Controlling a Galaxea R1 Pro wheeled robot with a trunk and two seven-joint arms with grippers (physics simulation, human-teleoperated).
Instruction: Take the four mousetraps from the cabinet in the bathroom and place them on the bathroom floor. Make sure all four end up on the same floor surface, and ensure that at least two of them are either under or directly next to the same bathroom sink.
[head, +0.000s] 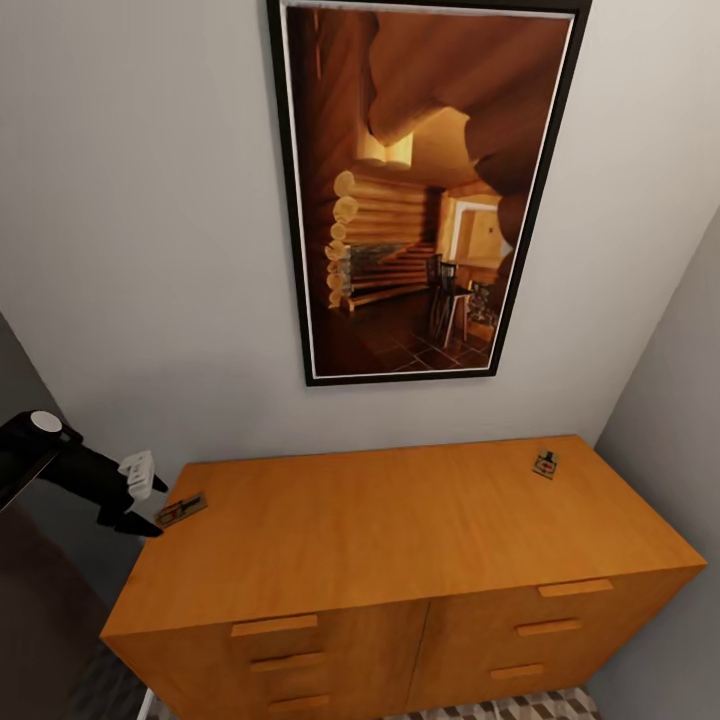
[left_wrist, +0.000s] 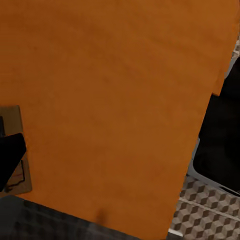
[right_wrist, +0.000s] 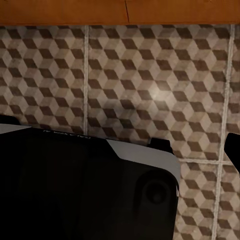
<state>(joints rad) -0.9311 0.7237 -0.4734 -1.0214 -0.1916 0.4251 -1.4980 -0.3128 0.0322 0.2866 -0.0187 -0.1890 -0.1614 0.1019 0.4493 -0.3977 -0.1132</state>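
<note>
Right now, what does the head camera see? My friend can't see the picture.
The left gripper reaches a mousetrap at the left edge of the orange-brown cabinet top. Another mousetrap sits near the back right corner, under a framed cabin picture.

The head camera looks forward and steeply down from above onto the flat top of the low orange-brown wooden cabinet (head: 400, 520), the grey wall at twelve o'clock. The left wrist camera hangs close over that same top (left_wrist: 110, 100), sharing it with the head view. The right wrist camera points down, near the cube-patterned tile floor (right_wrist: 150, 85), cabinet base at twelve o'clock.
</note>
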